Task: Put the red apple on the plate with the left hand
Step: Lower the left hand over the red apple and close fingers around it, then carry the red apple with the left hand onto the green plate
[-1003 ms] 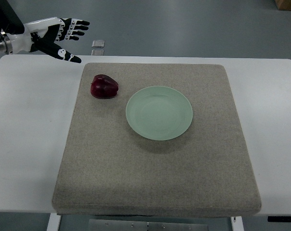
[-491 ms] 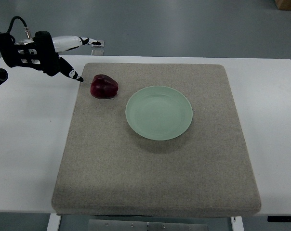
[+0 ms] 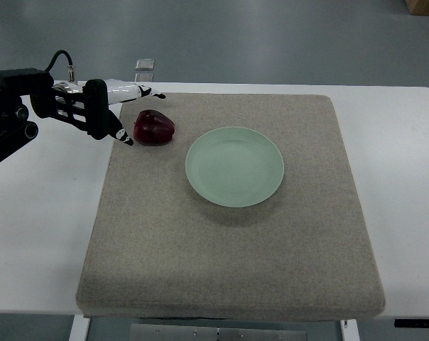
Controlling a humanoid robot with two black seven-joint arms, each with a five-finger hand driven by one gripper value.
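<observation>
left arm (image 3: 8, 114) cut off at edge

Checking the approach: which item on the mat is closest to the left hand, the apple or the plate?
The red apple: it sits right beside the left hand, while the green plate lies farther right on the mat.

No text, label, brand, number or sign can be read anywhere here.

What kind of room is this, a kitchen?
Probably not a kitchen: more likely a robot test lab. A robot's left hand reaches by an apple on a grey mat on a plain white table, with bare floor behind.
</observation>
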